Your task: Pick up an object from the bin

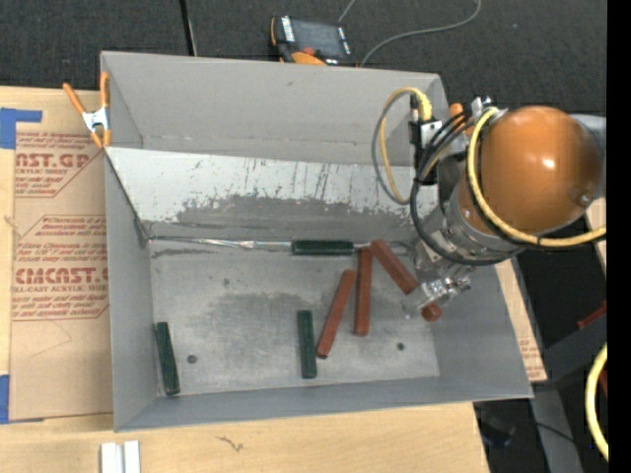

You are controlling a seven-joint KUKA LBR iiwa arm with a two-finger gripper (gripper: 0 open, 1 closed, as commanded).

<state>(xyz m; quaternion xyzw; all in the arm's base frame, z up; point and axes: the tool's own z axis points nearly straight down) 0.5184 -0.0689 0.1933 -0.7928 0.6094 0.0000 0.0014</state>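
Dark floor lies beyond a grey metal bin (246, 106) whose scuffed bottom carries only a handful of short sticks. From the camera view, the arm comes in from the right under its orange cover, and the gripper (437, 297) hangs low over the right part of the bin floor, close to the right wall. Whether it is spread or pressed together I cannot tell, since the wrist and cables crowd that spot.

Nearest to it is a slanted red-brown stick (392, 267), just to its left and a little farther back. Its long axis runs from far left down to near right, aimed straight at the gripper. A small red-brown stub (431, 312) shows just below the gripper; it may be that stick's near end, though I can't be sure.

Further left stand an upright red-brown stick (362, 294) and a leaning red-brown stick (335, 313), nearly side by side. A short green stick (307, 344) lies near the front, a flat green stick (322, 248) lies along the far wall, and a lone green stick (166, 358) sits well apart at the near left corner.

I judge the pick hinges on closing across the slanted stick, square to its slant
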